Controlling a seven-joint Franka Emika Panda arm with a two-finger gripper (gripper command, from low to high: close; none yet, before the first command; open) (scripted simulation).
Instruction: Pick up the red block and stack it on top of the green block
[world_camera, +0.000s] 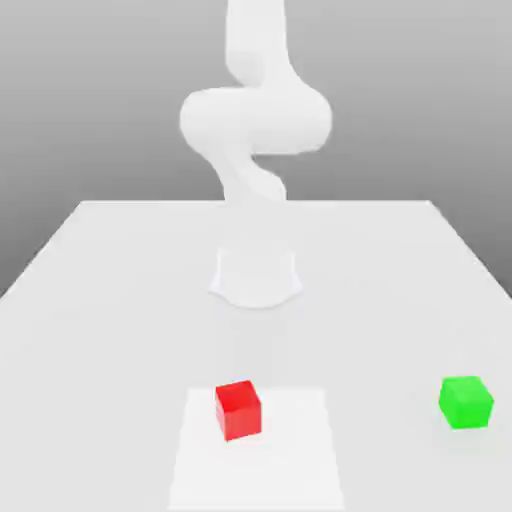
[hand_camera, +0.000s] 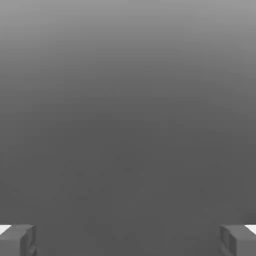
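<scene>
the job looks to be at its very start, with the approach to the red block (world_camera: 238, 411) as the step in hand. in the exterior view the block sits on the bright white patch (world_camera: 285, 465) of the desk (world_camera: 90, 350), turned a little askew. the green block (world_camera: 466, 403) rests on the desk too, well apart, towards the exterior view's right. in the hand view the tool (hand_camera: 128, 242) stands wide open, with nothing between its fingertips. the next move likely calls for bringing the tool over the red block, turning it to match the block's faces, then lowering it before closing.
</scene>
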